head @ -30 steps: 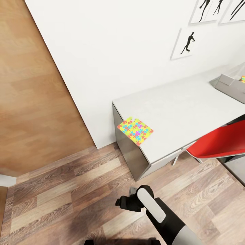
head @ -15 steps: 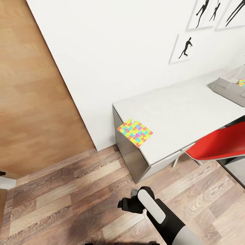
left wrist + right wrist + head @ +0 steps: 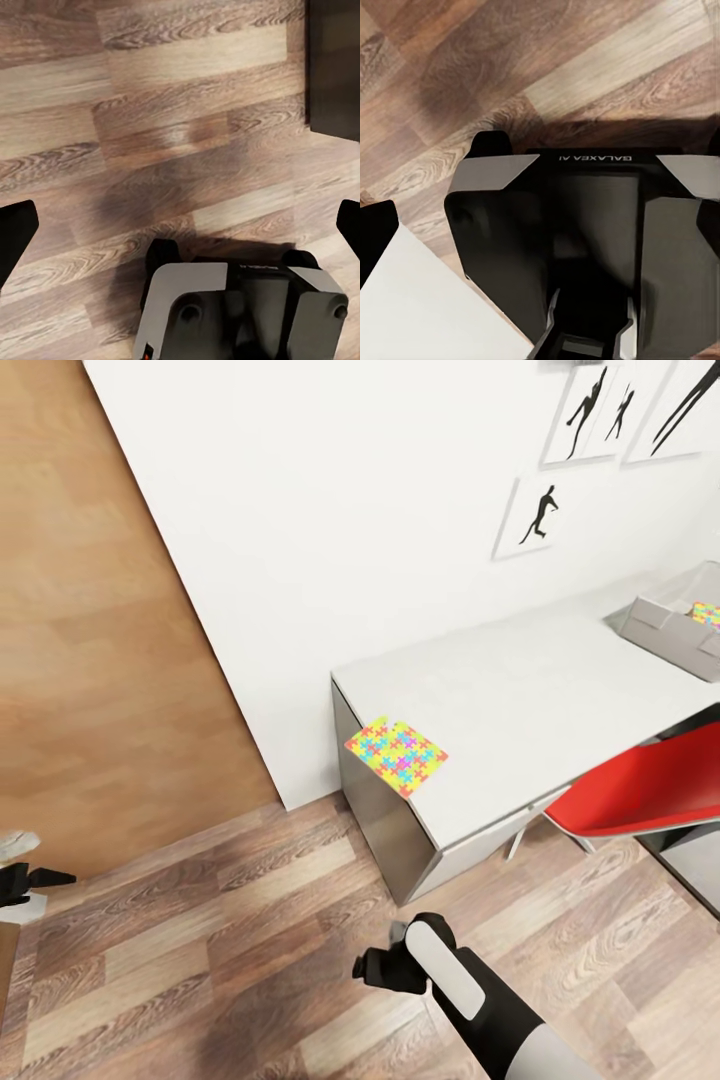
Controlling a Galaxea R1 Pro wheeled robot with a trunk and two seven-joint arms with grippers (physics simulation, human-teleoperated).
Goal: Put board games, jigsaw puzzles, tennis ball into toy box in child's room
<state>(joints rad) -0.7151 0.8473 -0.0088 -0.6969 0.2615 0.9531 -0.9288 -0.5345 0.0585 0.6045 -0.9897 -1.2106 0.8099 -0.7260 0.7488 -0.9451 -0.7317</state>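
While the head camera is looking down over the child's room, one jigsaw puzzle [image 3: 397, 756] is lying flat at the left end of the table [image 3: 520, 700], overhanging the left edge slightly and sitting well back from the front edge. Toy box [image 3: 668, 625] is sitting at the far right of the desktop, well apart from that puzzle, with a second jigsaw puzzle [image 3: 707, 614] showing inside it against the right frame edge. Bare desktop is running between the two. Red chair [image 3: 645, 787] is tucking under the table's front edge on the right, crowding that side. Open wood floor [image 3: 220, 940] is stretching from the table's left end toward the wooden door panel [image 3: 100, 620], so free room is on the left. Right gripper [image 3: 370, 966] is hanging low over the floor, short of the table's corner, carrying nothing; jaws look spread in the right wrist view, fingertips [image 3: 375, 240] at opposite frame edges over the robot base [image 3: 577, 247]. Left gripper [image 3: 28, 880] is sitting at the far left frame edge, near the door panel; left wrist view has its fingertips [image 3: 15, 232] wide apart, empty, above floor and base.
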